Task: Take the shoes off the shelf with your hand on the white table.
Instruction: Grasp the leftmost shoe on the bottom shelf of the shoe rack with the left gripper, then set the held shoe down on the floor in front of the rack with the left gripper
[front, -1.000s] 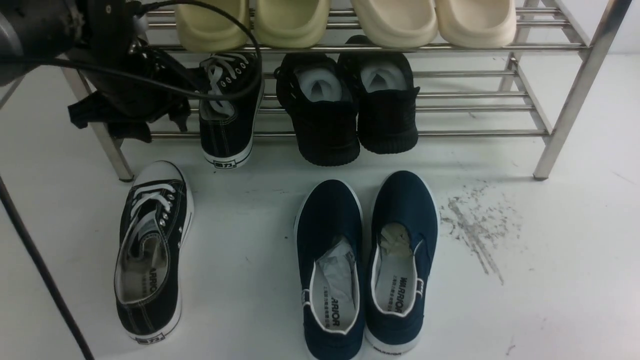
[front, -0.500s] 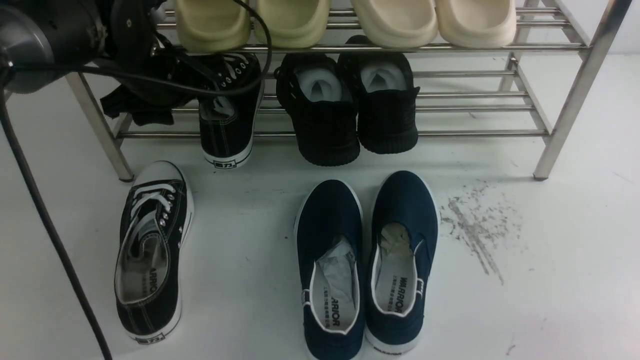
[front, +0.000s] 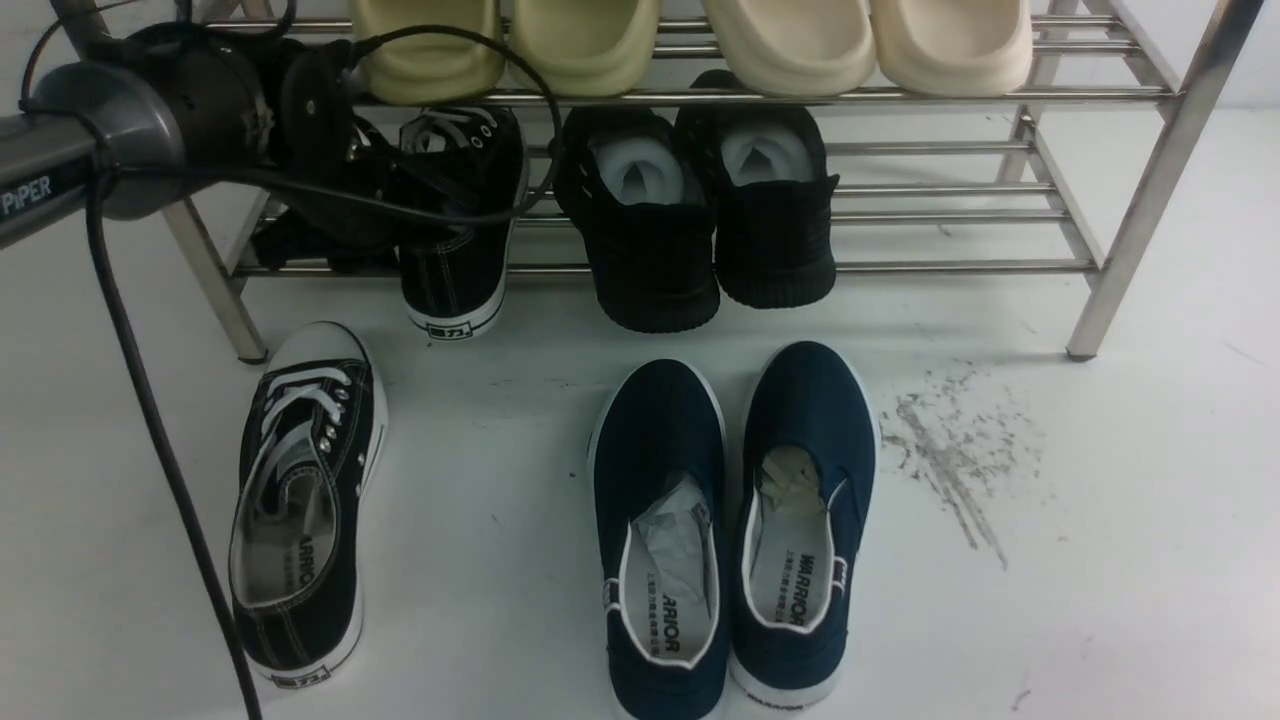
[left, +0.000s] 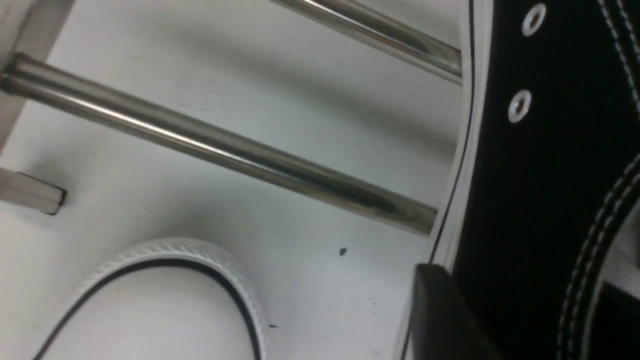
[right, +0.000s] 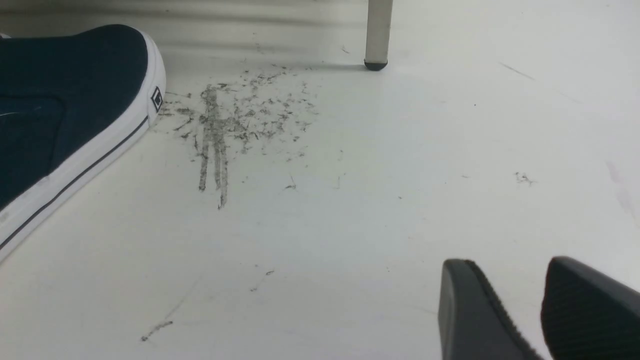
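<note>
One black canvas shoe (front: 295, 500) lies on the white table (front: 1100, 500) at the front left. Its mate (front: 465, 260) stands on the shelf's (front: 900, 267) lower tier, heel over the front tube. My left gripper (front: 400, 200) reaches in under the top tier at this shoe's left side. In the left wrist view its side wall (left: 525, 175) runs between the fingers of the left gripper (left: 522, 280), one finger (left: 440, 310) outside by the sole, the other inside. Whether they pinch it is unclear. My right gripper (right: 510, 270) hovers low over the table, open and empty.
Black knit sneakers (front: 690, 220) sit beside the canvas shoe on the lower tier. Cream slippers (front: 690, 40) fill the top tier. Navy slip-ons (front: 730, 520) stand on the table in front. Grey scuff marks (front: 950, 450) and a shelf leg (right: 377, 35) lie right. A black cable (front: 150, 420) hangs at left.
My left arm has swung right and deeper into the lower tier, bringing the gripper from beside the shelf's leg onto the canvas shoe's side. The shoes have not moved.
</note>
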